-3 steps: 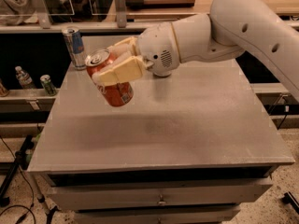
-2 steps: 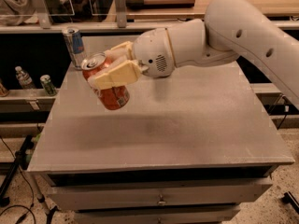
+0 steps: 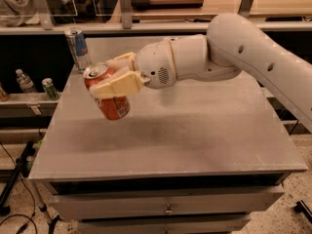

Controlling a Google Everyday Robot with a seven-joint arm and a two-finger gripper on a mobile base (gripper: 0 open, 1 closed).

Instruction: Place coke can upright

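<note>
The coke can (image 3: 111,104) is red-orange with a silver top and pull tab. It hangs in the air over the left part of the grey table (image 3: 195,135), tilted with its top leaning to the left. My gripper (image 3: 114,77) is shut on the can, with cream fingers (image 3: 117,86) clamped across its upper half. The white arm reaches in from the right.
A slim blue-and-silver can (image 3: 78,48) stands upright at the table's back left corner, just behind the held can. A small bottle (image 3: 23,81) and a green can (image 3: 49,88) sit on a lower shelf to the left. Drawers are under the table's front edge.
The gripper and the coke can have moved a little to the left and slightly down. The can stays held and tilted.
</note>
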